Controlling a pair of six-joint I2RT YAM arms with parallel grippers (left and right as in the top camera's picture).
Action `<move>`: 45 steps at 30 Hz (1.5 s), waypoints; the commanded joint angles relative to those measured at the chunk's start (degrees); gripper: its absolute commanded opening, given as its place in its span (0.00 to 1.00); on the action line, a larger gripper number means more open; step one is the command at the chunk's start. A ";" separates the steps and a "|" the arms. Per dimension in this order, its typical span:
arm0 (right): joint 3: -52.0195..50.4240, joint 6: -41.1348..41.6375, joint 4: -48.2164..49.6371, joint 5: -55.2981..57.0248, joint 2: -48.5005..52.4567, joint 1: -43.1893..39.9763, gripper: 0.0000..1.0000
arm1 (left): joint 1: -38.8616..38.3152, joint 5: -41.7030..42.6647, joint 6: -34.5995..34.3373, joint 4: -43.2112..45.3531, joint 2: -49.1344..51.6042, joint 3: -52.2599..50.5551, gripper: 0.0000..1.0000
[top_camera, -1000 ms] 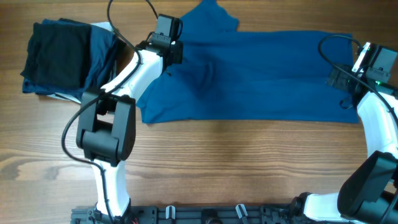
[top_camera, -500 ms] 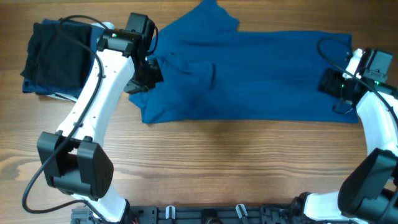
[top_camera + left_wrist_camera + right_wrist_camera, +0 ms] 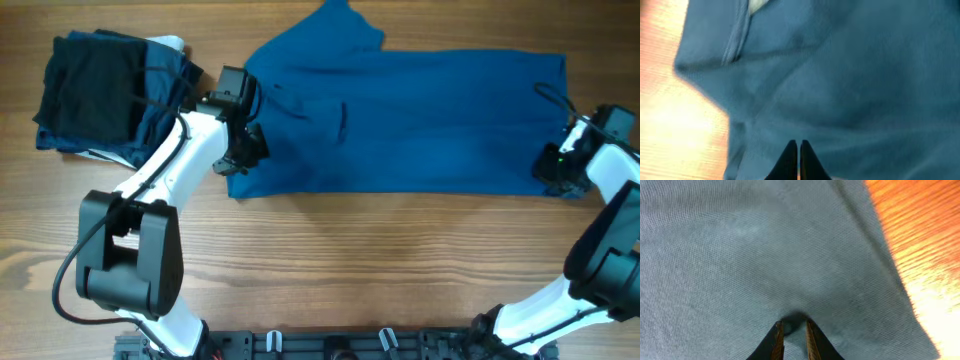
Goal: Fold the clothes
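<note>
The clothes, a mid-blue polo shirt, lie spread flat across the back of the table with the collar end to the left. My left gripper is over the shirt's lower left edge. In the left wrist view its tips are shut together above the blue fabric, close to a seam and the wood. My right gripper is at the shirt's lower right corner. In the right wrist view its jaws are pinched on a small bunched fold of the fabric.
A stack of folded garments sits at the far left: black on top, dark navy beside it and a pale piece behind. Bare wooden table runs along the front. Both arm bases stand at the front edge.
My left arm swung from the collar area down to the shirt's lower left edge, staying shut. My right gripper moved down to the lower right corner and closed on the fabric.
</note>
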 commanded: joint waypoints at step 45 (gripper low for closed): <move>6.80 -6.05 -4.35 -13.62 5.03 -10.21 0.09 | -15.06 -0.55 -6.71 -9.14 0.00 -10.38 0.04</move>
